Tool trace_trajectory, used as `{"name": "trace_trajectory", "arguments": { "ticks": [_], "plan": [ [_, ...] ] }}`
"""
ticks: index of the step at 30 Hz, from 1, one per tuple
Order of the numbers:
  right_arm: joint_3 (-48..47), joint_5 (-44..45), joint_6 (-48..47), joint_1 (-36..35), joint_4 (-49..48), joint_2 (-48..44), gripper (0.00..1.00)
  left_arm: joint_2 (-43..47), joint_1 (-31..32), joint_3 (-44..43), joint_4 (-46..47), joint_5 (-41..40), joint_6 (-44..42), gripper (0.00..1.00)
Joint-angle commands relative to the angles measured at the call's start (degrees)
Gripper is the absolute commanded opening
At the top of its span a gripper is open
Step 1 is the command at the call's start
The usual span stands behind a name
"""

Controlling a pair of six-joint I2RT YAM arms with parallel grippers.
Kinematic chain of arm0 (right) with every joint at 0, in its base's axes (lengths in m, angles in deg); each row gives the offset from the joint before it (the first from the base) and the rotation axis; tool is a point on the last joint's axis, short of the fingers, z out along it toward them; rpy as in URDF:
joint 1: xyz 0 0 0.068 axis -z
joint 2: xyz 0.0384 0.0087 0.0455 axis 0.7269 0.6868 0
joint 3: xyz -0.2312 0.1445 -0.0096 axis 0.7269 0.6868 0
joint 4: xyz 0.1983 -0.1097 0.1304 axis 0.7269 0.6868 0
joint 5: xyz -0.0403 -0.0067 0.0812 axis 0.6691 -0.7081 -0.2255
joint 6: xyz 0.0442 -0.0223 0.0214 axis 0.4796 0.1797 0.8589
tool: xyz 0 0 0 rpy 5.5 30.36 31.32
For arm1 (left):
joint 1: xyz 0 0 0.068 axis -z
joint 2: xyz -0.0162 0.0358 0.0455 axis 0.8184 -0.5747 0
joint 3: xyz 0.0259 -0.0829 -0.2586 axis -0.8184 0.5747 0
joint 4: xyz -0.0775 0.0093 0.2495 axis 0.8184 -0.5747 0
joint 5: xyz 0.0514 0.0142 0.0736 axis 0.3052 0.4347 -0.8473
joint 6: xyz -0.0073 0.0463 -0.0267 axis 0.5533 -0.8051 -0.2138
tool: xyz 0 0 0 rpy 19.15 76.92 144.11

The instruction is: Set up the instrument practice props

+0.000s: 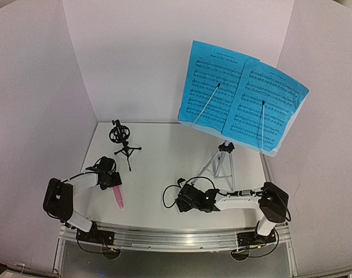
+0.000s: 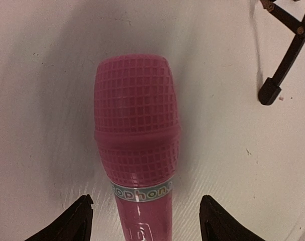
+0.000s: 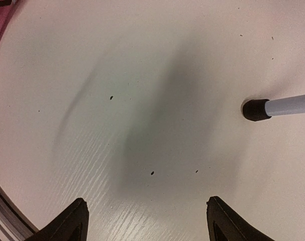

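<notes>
The pink microphone [image 2: 137, 135] lies flat at 8 o'clock on the surface [image 2: 36, 75]; it looks like light, rigid, smooth plastic that is apt to roll, best taken by the slim handle below its gridded head. The left gripper [image 2: 145, 213] straddles that handle, spread and clear of it on both sides. The black mic mount [image 1: 124, 140], probably tippy, stands near at 10 o'clock, while the right gripper [image 3: 147, 218], spread and empty, hovers at 6 o'clock beside a music stand [image 1: 222, 165] foot

High rear overview, close wrists, shared microphone [image 2: 137, 145]
</notes>
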Motion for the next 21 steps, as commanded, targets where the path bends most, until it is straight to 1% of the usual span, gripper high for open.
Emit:
{"name": "trace_trajectory", "arguments": {
  "ticks": [1,3,8,9,12,14,18,21],
  "plan": [
    [1.32,3.26,2.37,0.03,-1.0,-4.77,0.79,-3.15,-0.18,0.32,3.83,-1.65,-0.92,0.7],
    [1.93,3.4,2.87,0.07,-1.0,-5.16,0.79,-5.15,-0.28,0.22,4.51,-1.43,-0.53,0.65],
    [2.48,3.88,3.54,0.05,-1.0,-6.01,0.79,-6.14,-0.32,-0.22,4.59,-1.59,-0.11,0.41],
    [2.53,4.14,3.56,0.07,-1.0,-6.12,0.79,-6.0,-0.32,-0.21,4.45,-2.11,0.1,0.36],
    [2.39,4.74,3.46,0.07,-0.99,-6.31,0.79,-4.7,-0.74,0.1,3.64,-3.39,0.98,0.11],
    [2.07,4.5,2.99,0.07,-0.99,-6.06,0.79,-3.42,-2.17,-0.1,1.98,-3.61,2.49,0.01],
    [1.05,3.54,2.51,0.08,-1.01,-5.22,0.79,0.89,-6.65,-3.67,-2.98,-0.83,5.48,0.0],
    [0.15,3.19,1.9,0.05,-1.02,-4.55,0.79,4.72,-8.86,-10.69,-9.39,-0.48,4.62,0.0]
  ]
}}
